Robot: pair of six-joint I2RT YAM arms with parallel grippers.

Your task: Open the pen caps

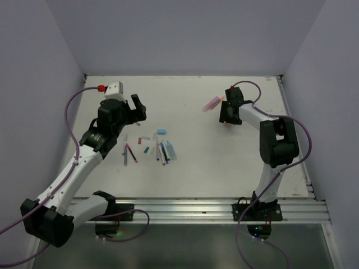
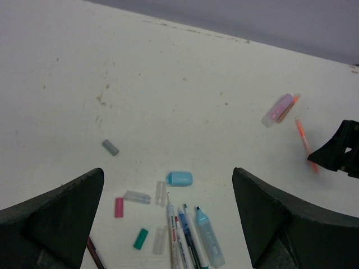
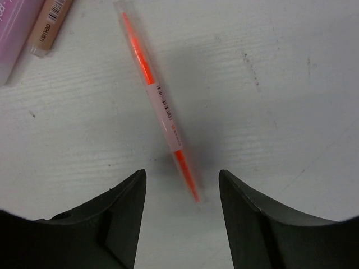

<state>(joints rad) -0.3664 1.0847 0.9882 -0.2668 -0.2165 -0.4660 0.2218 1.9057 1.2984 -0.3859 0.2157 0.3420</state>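
Seven loose pen caps (image 2: 141, 239) at 8 o'clock from centre of the table (image 1: 185, 89): grey (image 2: 110, 147), light blue (image 2: 180, 179), pink (image 2: 119, 207), teal, three clear. At least five pens (image 2: 190, 238) alongside, three more at 1 o'clock. Orange pen (image 3: 160, 103) carries a barcode; tan marker (image 3: 50, 25) reads "deli…". Left gripper (image 1: 138, 108) spread wide, hovering, holding nothing. Right gripper (image 3: 180, 179) partly open, straddling the orange pen's tip, no contact visible.

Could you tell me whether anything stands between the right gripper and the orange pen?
Nothing visible does: the orange pen lies bare on the table ahead of the right gripper, whose jaws stand apart.
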